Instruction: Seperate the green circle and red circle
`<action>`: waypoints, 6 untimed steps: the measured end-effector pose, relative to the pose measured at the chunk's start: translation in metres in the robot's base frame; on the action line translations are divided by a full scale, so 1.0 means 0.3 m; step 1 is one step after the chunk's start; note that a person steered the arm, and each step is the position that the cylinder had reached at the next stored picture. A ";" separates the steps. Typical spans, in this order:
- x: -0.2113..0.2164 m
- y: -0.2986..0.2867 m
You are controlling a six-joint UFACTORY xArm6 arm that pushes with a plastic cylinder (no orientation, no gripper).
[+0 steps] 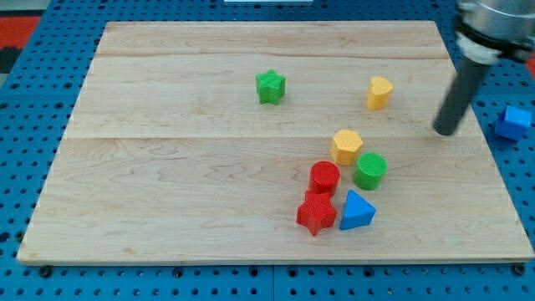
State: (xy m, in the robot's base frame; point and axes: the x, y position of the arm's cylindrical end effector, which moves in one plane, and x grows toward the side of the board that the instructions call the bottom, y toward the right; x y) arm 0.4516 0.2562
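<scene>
Approach step, I'd say: my tip (445, 130) is a bare rod gripping nothing, near the table's right edge. Green circle (369, 170) and red circle (324, 177), bottom-right of centre, need wedging apart.

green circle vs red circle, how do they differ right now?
Colour: the green circle is green, the red circle red. Position: green sits toward the view's right and slightly higher; red sits to its left, just above the red star. Green is closer to my tip. Both are short upright cylinders.
</scene>
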 end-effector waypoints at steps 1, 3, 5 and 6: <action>0.169 -0.071; 0.134 -0.513; 0.180 -0.467; 0.224 -0.671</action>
